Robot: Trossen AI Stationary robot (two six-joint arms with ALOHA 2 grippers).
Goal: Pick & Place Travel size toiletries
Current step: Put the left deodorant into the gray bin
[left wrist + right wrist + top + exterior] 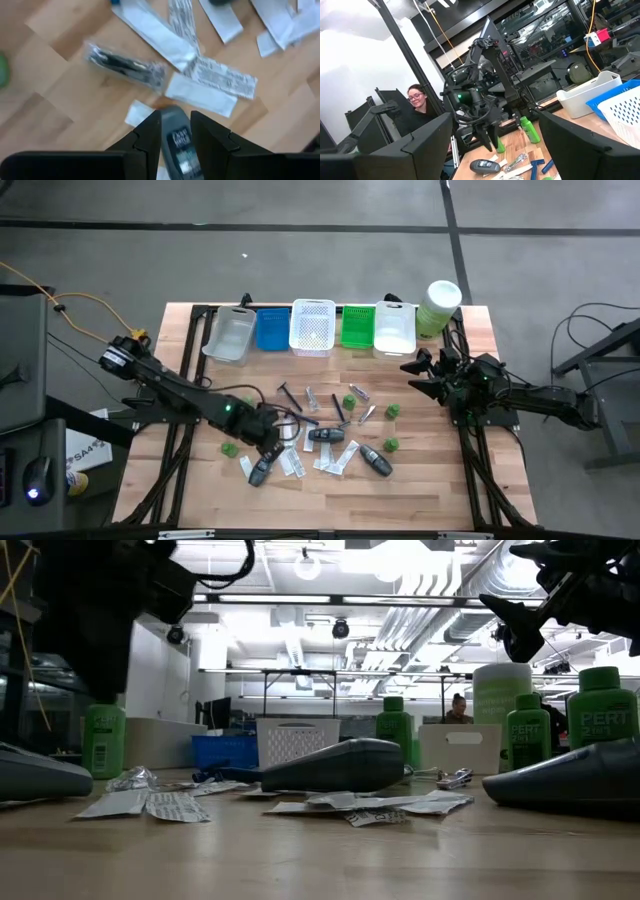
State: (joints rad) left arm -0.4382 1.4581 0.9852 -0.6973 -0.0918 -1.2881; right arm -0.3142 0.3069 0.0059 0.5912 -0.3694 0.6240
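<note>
Your left gripper (pixel 175 131) sits low over the lower left of the bench (pixel 420 500), its jaws part open above a dark grey oval piece (pixel 179 145). I judge it not yet gripped. Go down and grip it, then lift straight up so you clear the white sachets (pixel 200 95) and the wrapped razor (pixel 125 65) just beside it, then carry it to the baskets (pixel 311 327) along the top. Your right gripper (pixel 425 375) waits wide open and empty at upper right.

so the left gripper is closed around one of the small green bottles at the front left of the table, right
Not quite. The left gripper is at the front left of the table, but its fingers are part open above a dark grey oval piece, not a green bottle. The left wrist view shows it below the fingers.
</note>
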